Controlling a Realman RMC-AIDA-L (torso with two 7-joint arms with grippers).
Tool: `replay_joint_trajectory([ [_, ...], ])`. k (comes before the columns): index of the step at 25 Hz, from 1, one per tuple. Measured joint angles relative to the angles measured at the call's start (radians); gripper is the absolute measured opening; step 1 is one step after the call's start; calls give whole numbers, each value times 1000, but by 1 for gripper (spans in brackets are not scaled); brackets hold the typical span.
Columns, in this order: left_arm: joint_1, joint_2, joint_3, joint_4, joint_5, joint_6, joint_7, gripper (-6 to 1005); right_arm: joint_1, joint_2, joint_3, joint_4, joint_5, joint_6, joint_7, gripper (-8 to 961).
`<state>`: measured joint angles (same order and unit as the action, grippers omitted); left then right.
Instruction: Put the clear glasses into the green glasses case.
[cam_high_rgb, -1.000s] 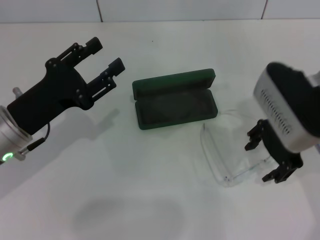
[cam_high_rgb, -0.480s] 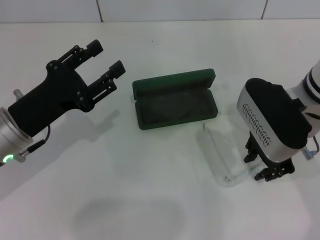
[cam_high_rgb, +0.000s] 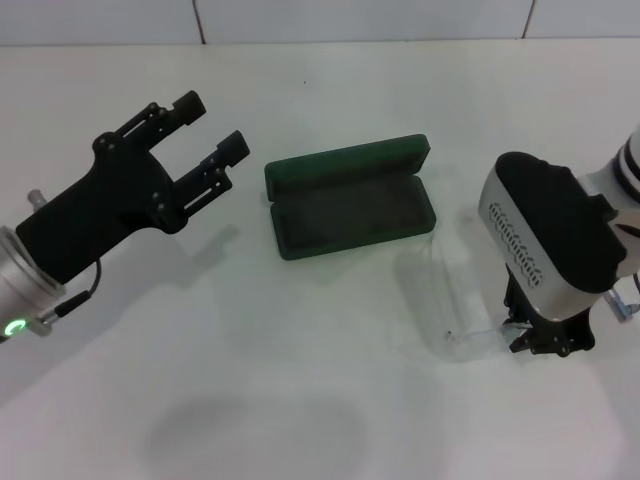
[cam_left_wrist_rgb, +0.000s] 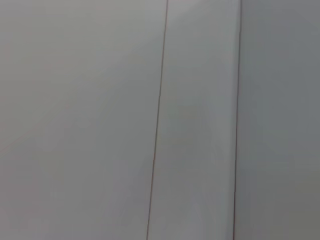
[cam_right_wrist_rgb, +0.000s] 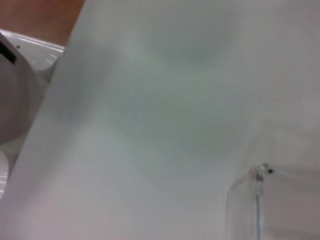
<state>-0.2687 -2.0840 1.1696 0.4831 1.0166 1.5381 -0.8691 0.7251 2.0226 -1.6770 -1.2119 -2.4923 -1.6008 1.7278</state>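
The green glasses case (cam_high_rgb: 350, 200) lies open in the middle of the white table, its lid tipped back and its dark lining bare. To its right lie the clear glasses (cam_high_rgb: 447, 300), arms unfolded away from the case. My right gripper (cam_high_rgb: 538, 340) points down at their outer end, and its fingers are drawn together on the frame. In the right wrist view one corner of the clear glasses (cam_right_wrist_rgb: 257, 176) shows with its hinge. My left gripper (cam_high_rgb: 212, 122) hangs open above the table left of the case, holding nothing.
The white table (cam_high_rgb: 300, 380) runs back to a tiled wall (cam_high_rgb: 360, 18). The left wrist view shows only a pale surface with two thin seams (cam_left_wrist_rgb: 157, 120). The right wrist view catches the table's edge (cam_right_wrist_rgb: 55, 90) and part of the robot's white body.
My right gripper came down and left onto the glasses' outer end, and its fingers went from spread to drawn together. The glasses shifted slightly. My left gripper barely moved.
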Motion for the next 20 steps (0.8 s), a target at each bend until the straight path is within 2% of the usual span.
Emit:
replay_joint_trajectory([
  [2,3,0,-1,0,0,9,-17,686,-9,-1,13,-22,4,-15,0,188],
  [6,11,2,1,-5,0,59,-24,685,-75,-3,72,-130,21,-72,-18,138],
  [11,30,6,4,-9,10,150,-25,685,-169,-2,199,-251,159,-157,-154,120],
  [13,24,8,7,-9,46,197,-26,685,-207,-1,256,-254,260,-164,-247,118],
  [16,4,9,7,-7,93,247,-37,686,-249,1,286,-212,395,-151,-365,117],
  [17,-32,9,7,-7,132,299,-75,686,-259,2,286,-191,427,-143,-396,117],
  [20,-77,12,7,-9,174,338,-146,686,-304,5,264,-113,562,-79,-547,118],
])
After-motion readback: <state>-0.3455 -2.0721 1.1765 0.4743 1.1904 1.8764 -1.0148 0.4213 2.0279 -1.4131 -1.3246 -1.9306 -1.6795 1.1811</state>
